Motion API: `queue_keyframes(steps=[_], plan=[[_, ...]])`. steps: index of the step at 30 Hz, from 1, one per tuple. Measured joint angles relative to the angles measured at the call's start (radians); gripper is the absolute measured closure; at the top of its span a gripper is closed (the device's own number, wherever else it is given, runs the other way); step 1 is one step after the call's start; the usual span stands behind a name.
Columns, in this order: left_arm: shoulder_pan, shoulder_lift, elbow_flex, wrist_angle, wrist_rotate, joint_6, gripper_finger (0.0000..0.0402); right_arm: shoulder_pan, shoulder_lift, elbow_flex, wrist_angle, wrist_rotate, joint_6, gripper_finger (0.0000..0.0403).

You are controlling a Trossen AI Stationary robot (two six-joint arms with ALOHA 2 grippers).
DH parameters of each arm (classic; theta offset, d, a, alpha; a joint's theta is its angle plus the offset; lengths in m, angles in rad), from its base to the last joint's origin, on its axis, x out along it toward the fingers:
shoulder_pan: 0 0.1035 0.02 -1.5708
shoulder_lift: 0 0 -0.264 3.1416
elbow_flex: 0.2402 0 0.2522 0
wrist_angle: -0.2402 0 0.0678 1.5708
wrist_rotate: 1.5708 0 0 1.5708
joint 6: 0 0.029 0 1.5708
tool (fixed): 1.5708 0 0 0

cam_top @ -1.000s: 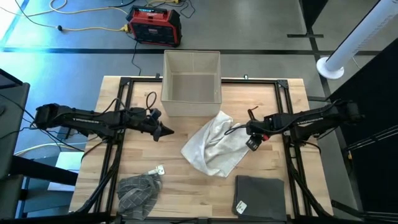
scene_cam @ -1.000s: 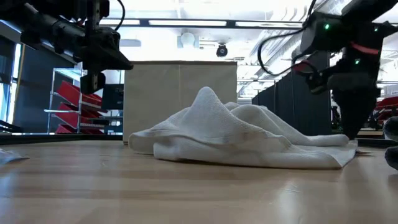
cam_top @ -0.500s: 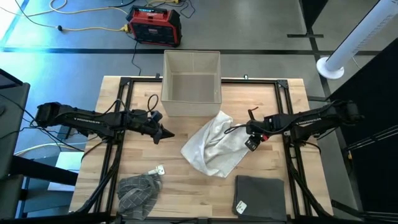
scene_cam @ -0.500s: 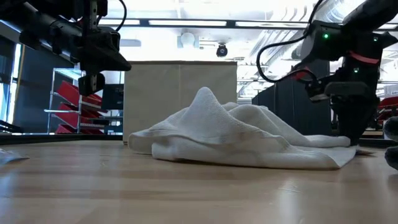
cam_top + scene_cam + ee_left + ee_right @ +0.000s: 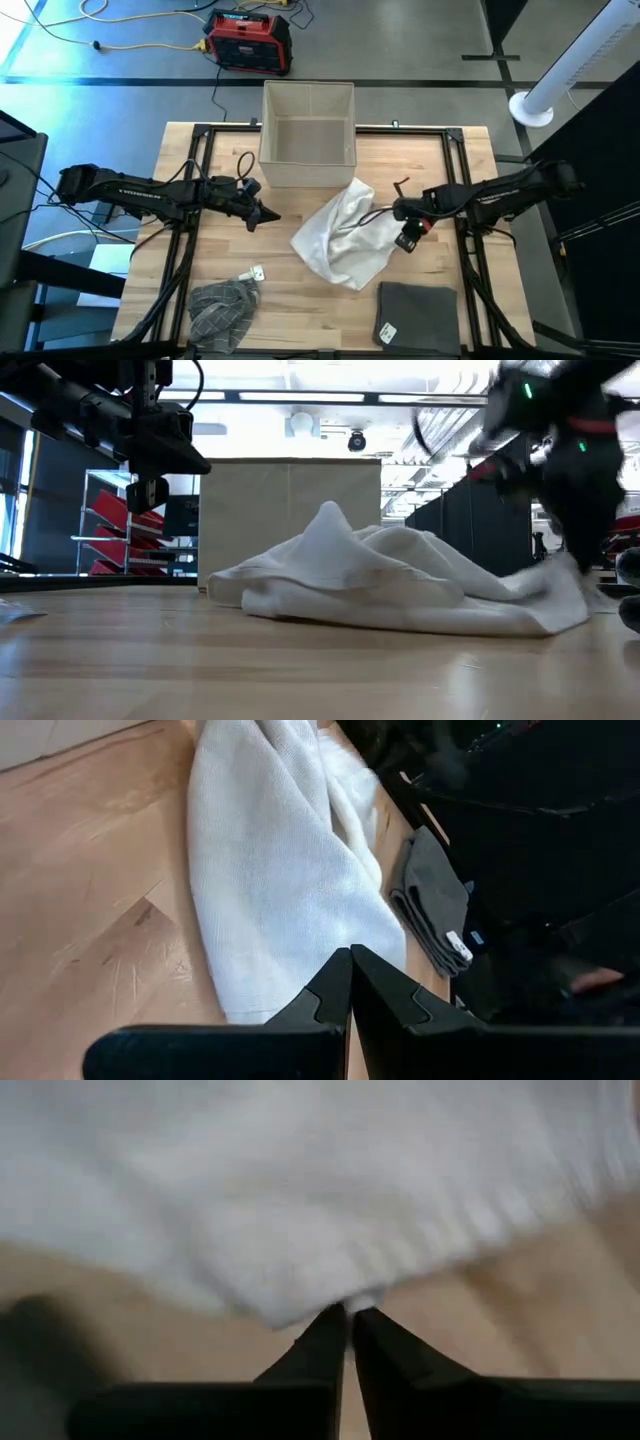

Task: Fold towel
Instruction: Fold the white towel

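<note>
High view shows you the white towel [image 5: 342, 238] lying crumpled in the middle of the wooden tabletop [image 5: 300, 300], just in front of the open beige box [image 5: 308, 122]. In the low view the towel [image 5: 400, 585] makes a soft heap with one peak, and its edge on the right side is lifted a little from the wood.

Your right end effector [image 5: 398, 225] is at the right edge of the towel. In the right wrist view its fingers [image 5: 320, 1342] are pressed together, and a small corner of the white cloth [image 5: 300, 1200] is pinched between their tips.

Your left end effector [image 5: 268, 212] is above the tabletop, left of the towel and apart from it. In the left wrist view its fingers [image 5: 330, 990] are closed against each other with nothing between them.

Near the front edge you see a folded dark grey cloth [image 5: 418, 315] at the right and a crumpled grey checked cloth [image 5: 220, 308] at the left, both well apart from the towel.
</note>
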State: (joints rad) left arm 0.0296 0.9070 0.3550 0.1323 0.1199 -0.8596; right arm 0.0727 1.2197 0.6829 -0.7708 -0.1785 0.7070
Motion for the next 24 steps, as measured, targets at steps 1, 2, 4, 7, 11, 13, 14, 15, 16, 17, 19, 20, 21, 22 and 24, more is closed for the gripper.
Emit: queue_keyframes(steps=[1, 2, 4, 7, 11, 13, 14, 15, 16, 17, 19, 20, 21, 22, 24], plan=[[0.0, 0.0, 0.0, 0.0, 0.0, 0.0, 0.0401, 0.009, 0.0, 0.066, -0.026, 0.001, -0.017, 0.0399], [0.0, 0.0, 0.0, 0.001, 0.0, 0.001, 0.0401, 0.017, 0.0, 0.131, -0.052, 0.003, -0.035, 0.04], [0.0, 0.0, 0.0, 0.001, 0.0, 0.001, 0.0401, 0.035, 0.0, 0.262, -0.104, 0.007, -0.07, 0.0401], [0.0, 0.0, -0.001, 0.018, -0.003, 0.016, 0.0401, 0.06, 0.0, 0.464, -0.143, 0.078, -0.142, 0.0402], [-0.006, -0.001, 0.0, 0.189, -0.002, 0.081, 0.0401, 0.089, 0.008, 0.704, -0.138, 0.284, -0.255, 0.0402], [-0.007, -0.001, 0.0, 0.297, 0.006, 0.104, 0.0401, 0.088, 0.025, 0.798, -0.142, 0.351, -0.301, 0.0402], [-0.007, -0.001, 0.0, 0.353, 0.006, 0.113, 0.0401, 0.087, 0.035, 0.838, -0.144, 0.373, -0.321, 0.0403], [-0.006, -0.002, 0.0, 0.401, 0.006, 0.121, 0.0401, 0.086, 0.047, 0.873, -0.145, 0.387, -0.342, 0.0403], [-0.006, -0.003, 0.0, 0.442, 0.006, 0.128, 0.0401, 0.085, 0.061, 0.903, -0.145, 0.388, -0.362, 0.0403], [-0.006, -0.003, 0.0, 0.483, 0.006, 0.133, 0.0401, 0.084, 0.074, 0.929, -0.145, 0.387, -0.388, 0.0403], [-0.006, -0.005, 0.0, 0.541, 0.006, 0.137, 0.0401, 0.084, 0.101, 0.968, -0.143, 0.36, -0.433, 0.0403], [-0.006, -0.005, 0.001, 0.561, 0.008, 0.137, 0.0401, 0.085, 0.115, 0.98, -0.139, 0.342, -0.449, 0.0403], [-0.006, -0.005, 0.001, 0.57, 0.011, 0.137, 0.0401, 0.085, 0.129, 0.988, -0.133, 0.323, -0.458, 0.0403], [-0.006, -0.005, 0.001, 0.57, 0.019, 0.137, 0.0401, 0.085, 0.144, 0.994, -0.123, 0.305, -0.462, 0.0403], [-0.006, -0.005, 0.001, 0.567, 0.029, 0.135, 0.0401, 0.084, 0.174, 1.002, -0.097, 0.25, -0.476, 0.0403]])
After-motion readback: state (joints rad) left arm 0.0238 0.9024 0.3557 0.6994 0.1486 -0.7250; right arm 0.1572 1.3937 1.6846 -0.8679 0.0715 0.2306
